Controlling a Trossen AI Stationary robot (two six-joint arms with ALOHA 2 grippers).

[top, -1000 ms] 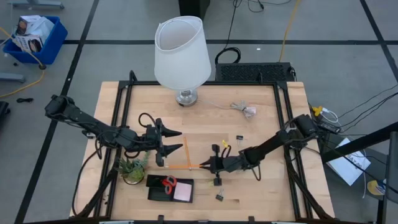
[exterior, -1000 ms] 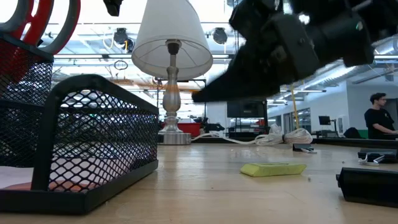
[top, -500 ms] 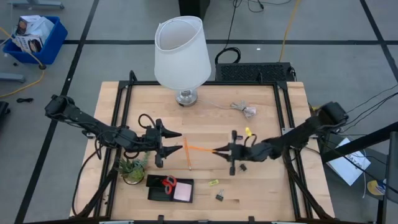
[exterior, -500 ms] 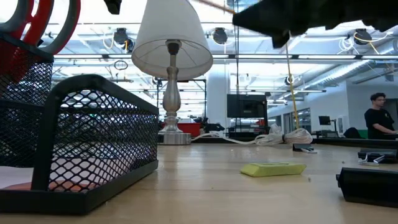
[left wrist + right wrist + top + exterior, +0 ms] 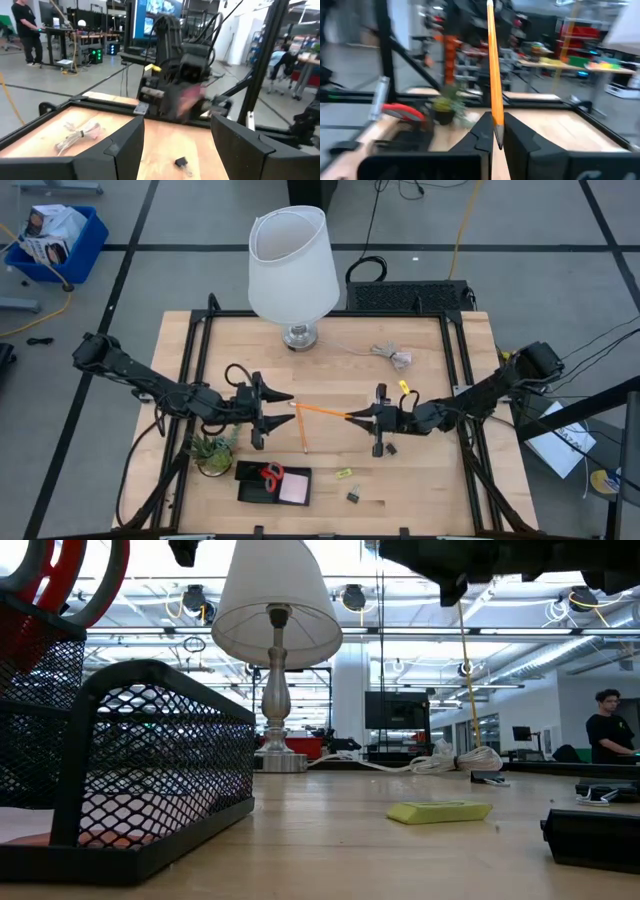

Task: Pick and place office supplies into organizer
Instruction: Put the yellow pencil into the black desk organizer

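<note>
Above the worktop's [image 5: 420, 340] middle, the right tool [image 5: 352, 417] is clamped on one end of an orange pencil [image 5: 322, 411], whose free end points at the left tool [image 5: 283, 410]. A good step, I judge, brings the pencil's free end between the left tool's fingers, so the left tool can close on it and the right let go. The left tool waits just beyond that free end, fingers partly spread, holding nothing. Scissors [image 5: 271, 474] and a pink pad [image 5: 294, 489] lie in the organizer.
</note>
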